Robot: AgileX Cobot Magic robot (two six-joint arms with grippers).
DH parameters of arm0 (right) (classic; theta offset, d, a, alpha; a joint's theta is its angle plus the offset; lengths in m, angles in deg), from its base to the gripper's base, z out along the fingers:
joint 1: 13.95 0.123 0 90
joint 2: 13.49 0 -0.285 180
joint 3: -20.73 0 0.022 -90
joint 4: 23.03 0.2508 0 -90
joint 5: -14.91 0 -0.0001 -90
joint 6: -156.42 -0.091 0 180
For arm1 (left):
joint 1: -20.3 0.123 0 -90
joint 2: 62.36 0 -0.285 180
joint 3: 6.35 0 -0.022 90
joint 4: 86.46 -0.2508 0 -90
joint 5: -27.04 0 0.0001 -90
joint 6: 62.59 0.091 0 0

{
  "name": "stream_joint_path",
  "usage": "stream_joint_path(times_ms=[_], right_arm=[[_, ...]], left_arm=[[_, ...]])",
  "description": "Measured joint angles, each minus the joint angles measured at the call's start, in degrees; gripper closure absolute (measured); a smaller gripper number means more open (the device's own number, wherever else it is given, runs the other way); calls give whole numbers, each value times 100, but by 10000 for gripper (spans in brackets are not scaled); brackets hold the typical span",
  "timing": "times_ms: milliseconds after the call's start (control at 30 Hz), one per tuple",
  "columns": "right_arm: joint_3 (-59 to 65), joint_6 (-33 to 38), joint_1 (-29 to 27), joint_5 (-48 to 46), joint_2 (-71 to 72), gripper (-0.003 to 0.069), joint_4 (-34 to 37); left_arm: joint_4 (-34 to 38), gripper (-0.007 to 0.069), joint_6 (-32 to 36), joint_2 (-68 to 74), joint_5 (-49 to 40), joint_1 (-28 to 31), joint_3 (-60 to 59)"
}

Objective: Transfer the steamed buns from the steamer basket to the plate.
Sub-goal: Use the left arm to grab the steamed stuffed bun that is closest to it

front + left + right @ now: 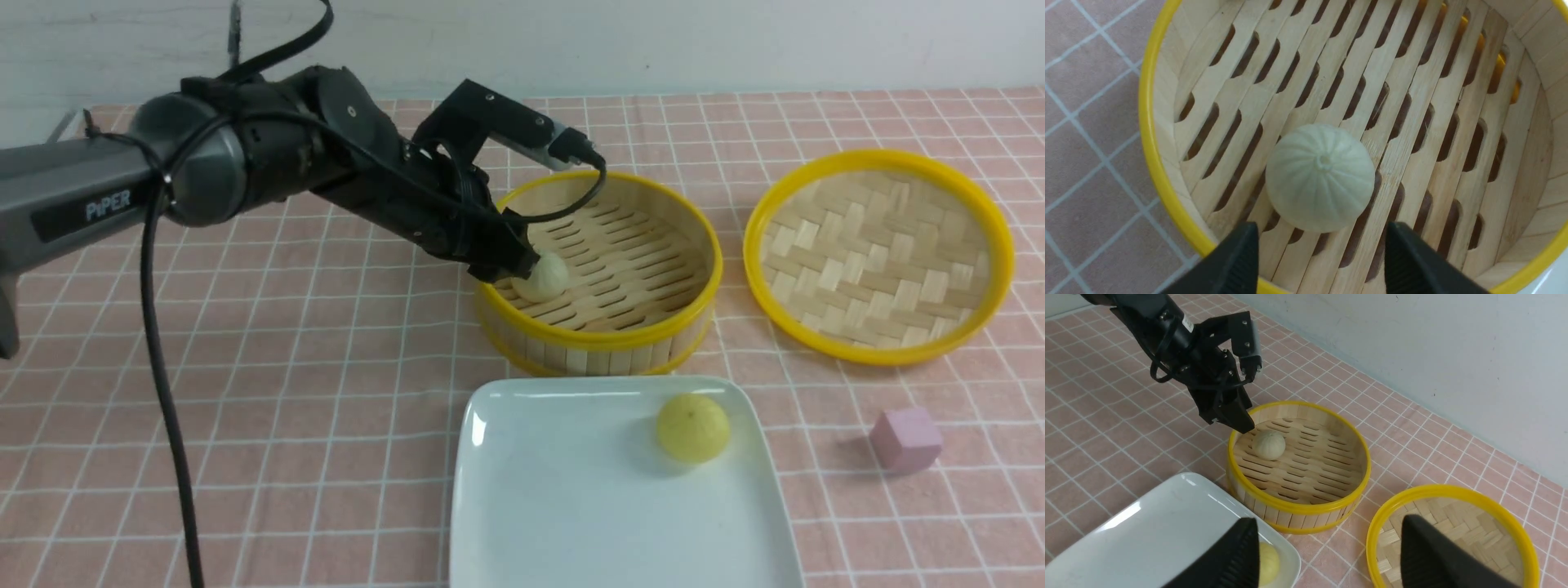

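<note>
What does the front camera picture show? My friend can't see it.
The left gripper reaches into the steamer basket beside a pale bun. A yellow bun sits on the white plate nearer the camera; a woven lid and pink cube lie to the right.

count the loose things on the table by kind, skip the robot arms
buns: 2, the yellow bun and the pale bun
bamboo pieces: 2, the steamer basket and the lid
plate: 1
pink cube: 1
total: 6

A woven lid (878,253) and pink cube (904,441) lie apart on checked cloth (286,367).
</note>
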Motion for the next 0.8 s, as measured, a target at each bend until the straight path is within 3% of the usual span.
stream_joint_path(times_ms=[233,633,733,767,800], right_arm=[[0,-62,0,-47,0,195,-12],[0,-110,0,-224,0,214,-11],[0,-114,0,-226,0,216,-11],[0,-114,0,-226,0,216,-11],[0,-114,0,-226,0,216,-11]], left_arm=[[24,193,321,248,678,-399,4],[20,200,361,609,1203,-401,4],[20,277,367,664,1265,-401,4],[20,361,367,664,1281,-401,4],[20,361,367,659,1286,-401,4]])
